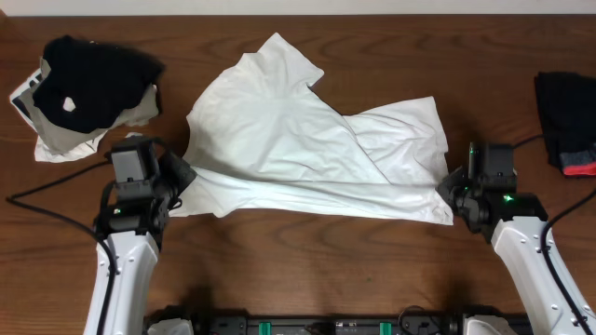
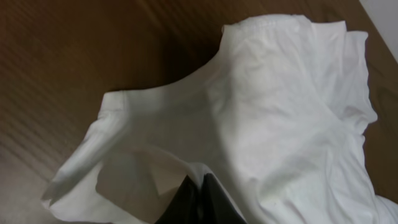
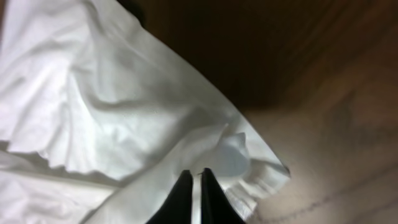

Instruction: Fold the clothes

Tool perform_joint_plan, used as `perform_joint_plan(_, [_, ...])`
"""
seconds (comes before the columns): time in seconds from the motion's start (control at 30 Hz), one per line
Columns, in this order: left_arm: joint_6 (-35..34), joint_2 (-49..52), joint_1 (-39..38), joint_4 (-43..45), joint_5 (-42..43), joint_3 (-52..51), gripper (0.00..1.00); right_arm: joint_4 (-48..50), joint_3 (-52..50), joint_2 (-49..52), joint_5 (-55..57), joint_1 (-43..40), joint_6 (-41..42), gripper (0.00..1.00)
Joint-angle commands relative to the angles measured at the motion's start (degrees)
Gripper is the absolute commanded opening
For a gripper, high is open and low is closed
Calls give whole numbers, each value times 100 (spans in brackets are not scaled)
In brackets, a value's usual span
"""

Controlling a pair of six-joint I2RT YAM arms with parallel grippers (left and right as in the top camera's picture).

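Observation:
The clothes are one white T-shirt (image 1: 298,140) lying crumpled and partly doubled over itself across the middle of the brown table, with one sleeve pointing to the far edge. My left gripper (image 1: 182,173) is at the shirt's near left edge. In the left wrist view it (image 2: 198,175) is shut on a raised fold of the white cloth (image 2: 280,112). My right gripper (image 1: 453,182) is at the shirt's near right corner. The right wrist view shows it (image 3: 196,170) shut on a hemmed edge of the shirt (image 3: 112,99). No print shows on the cloth.
A black garment with a white spot (image 1: 88,74) lies on a pale cloth pile (image 1: 58,140) at the far left. A black garment with red trim (image 1: 570,126) sits at the right edge. Cables trail from both arms over the table (image 1: 307,270).

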Motion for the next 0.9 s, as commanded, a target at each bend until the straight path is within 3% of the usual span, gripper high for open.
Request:
perform_joint_plan(0.0, [-11,205,-15,190,-214,96,6,186,87,15,186,-52,-7,1])
perform_joint_plan(0.37, [-11,986,-15,673,-212,96,6,951,87,551,-118,-52,-155,1])
perform_joint_plan(0.57, [-11,1349,-15,1045,-212,96,6,1491,87,949,-1178,-35,-1456,10])
perform_joint_plan(0.7, [-11,1606,-15,1110,-212,96,6,1237,90,935,-1209,-35,-1899,22])
perform_joint_plan(0.87, [-11,1928,-15,1180,-212,96,6,811,90,935,-1799,70,-2931,27])
